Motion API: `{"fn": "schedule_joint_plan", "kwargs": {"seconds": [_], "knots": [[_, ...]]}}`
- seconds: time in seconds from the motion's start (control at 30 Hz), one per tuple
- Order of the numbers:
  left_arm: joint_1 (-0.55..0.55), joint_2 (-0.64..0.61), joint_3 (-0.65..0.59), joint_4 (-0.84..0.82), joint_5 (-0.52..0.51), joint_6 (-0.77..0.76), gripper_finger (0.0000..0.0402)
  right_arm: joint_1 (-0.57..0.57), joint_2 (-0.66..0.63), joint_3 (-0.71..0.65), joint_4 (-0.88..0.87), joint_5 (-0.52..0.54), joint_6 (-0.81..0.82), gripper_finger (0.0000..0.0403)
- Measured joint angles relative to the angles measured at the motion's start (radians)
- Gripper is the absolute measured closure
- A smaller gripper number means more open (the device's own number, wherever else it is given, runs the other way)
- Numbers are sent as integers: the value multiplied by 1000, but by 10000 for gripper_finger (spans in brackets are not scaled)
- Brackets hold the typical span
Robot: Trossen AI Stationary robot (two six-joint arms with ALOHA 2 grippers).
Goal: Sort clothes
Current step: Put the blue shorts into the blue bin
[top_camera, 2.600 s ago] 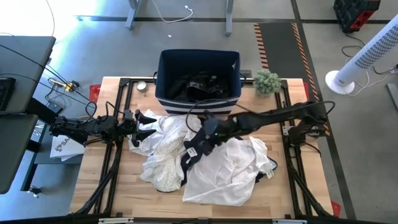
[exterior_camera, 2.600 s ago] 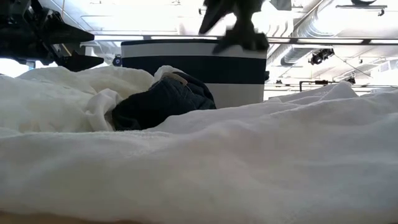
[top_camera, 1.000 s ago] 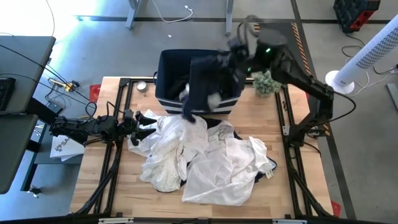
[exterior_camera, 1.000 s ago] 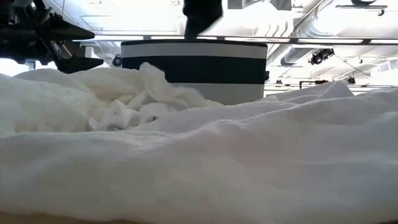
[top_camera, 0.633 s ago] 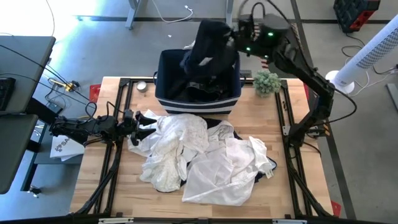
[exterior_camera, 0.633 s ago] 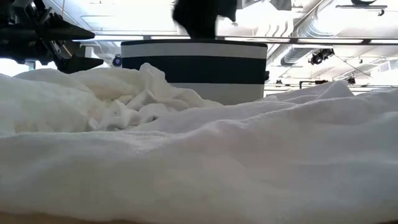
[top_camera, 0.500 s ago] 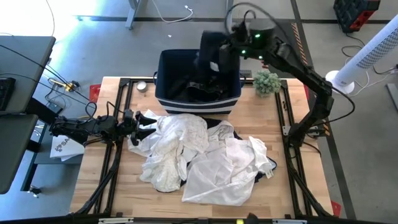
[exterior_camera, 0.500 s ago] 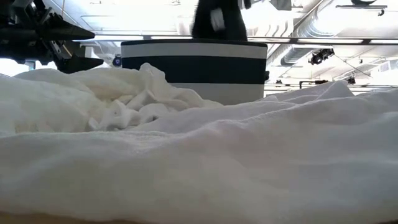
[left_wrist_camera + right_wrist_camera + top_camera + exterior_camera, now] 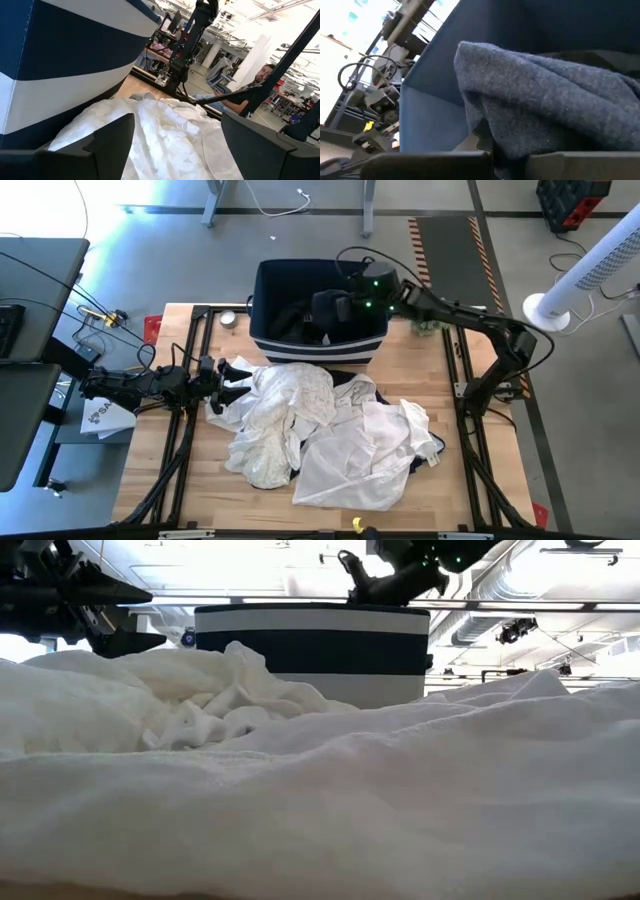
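A heap of white clothes (image 9: 330,435) lies mid-table, with dark cloth (image 9: 345,385) showing under its far edge. Behind it at the far edge stands the navy bin with white stripes (image 9: 262,295), dark clothes inside. My right gripper (image 9: 320,313) reaches down into the bin and is shut on a dark blue-grey knit garment (image 9: 545,100). My left gripper (image 9: 238,375) stands open and low at the heap's left edge, with white cloth (image 9: 165,135) ahead of its fingers. My right gripper pinches a fold of the knit garment (image 9: 492,132) between its two fingers; the fingers themselves hide the exact spot. It comes slanting down from the table's right, over the bin's rim. The garment bulges ahead of the fingers inside the bin, against the navy wall (image 9: 430,115).
A small green plant (image 9: 432,320) stands right of the bin, partly under the right arm. A round silver object (image 9: 228,319) lies left of the bin. A white fan (image 9: 590,270) stands on the floor at the right. A person (image 9: 250,95) sits beyond the table.
My right gripper, high over the bin's far side with the dark garment hanging from it, has come down toward the near edge and into the bin. The garment has gone from hanging above the rim to lying inside the bin.
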Motion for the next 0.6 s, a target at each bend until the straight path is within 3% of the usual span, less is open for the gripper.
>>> {"fn": "schedule_joint_plan", "kwargs": {"seconds": [0.13, 0.23, 0.43, 0.5, 0.6], "knots": [[0, 0, 0, 0, 0, 1, 106, 11, 0, -9, -91, 106, -124, 374], [0, 0, 0, 0, 0, 1, 106, 13, 0, -9, -181, 137, -136, 329], [0, 0, 0, 0, 0, 15, 106, -17, 0, 28, -223, 2, -49, 224], [0, 0, 0, 0, 0, 25, 106, -22, 0, 83, -222, -52, -44, 205], [0, 0, 0, 0, -3, 26, 106, -18, 0, 211, -275, -40, -94, 197]]}}
